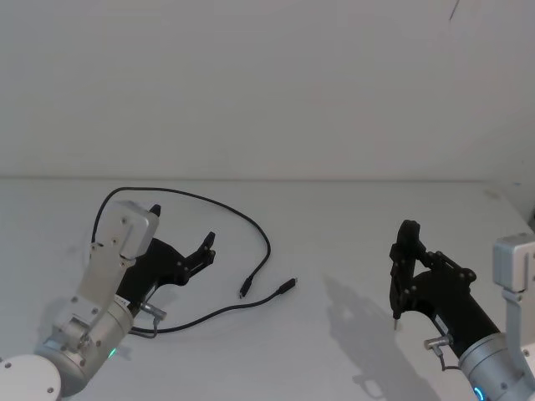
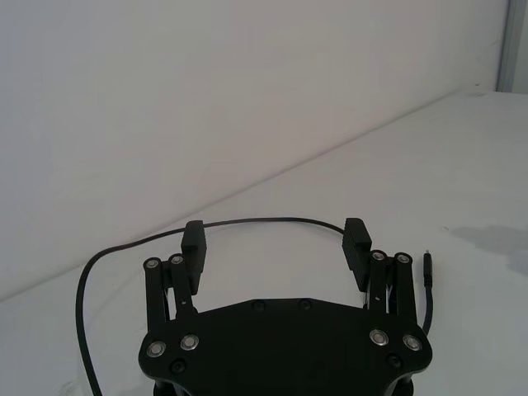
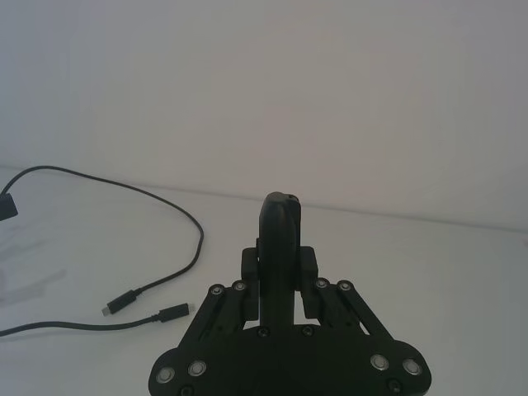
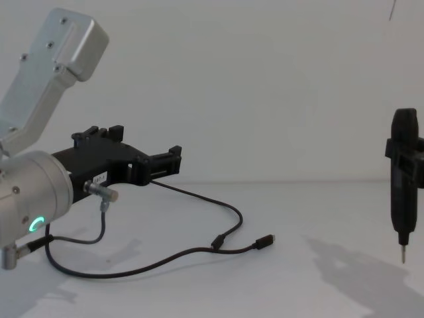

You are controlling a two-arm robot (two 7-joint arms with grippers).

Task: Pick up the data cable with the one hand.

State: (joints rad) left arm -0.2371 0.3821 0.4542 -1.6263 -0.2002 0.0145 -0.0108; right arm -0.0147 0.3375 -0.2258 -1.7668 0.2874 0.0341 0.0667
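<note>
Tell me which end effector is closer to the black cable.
Left. The left end effector hovers over the looped data cable; the right end effector, gripping a pen-shaped tool, sits far right of it.

Matt data cable (image 1: 268, 247) (metal plug tips (image 1: 291, 285)); smooth white table (image 1: 351, 225).

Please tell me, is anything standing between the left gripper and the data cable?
Nothing visible is. The left gripper hangs with open fingers just over the data cable, which lies on the white table. The right gripper, shut on a pen-shaped tool, is far to the right.
</note>
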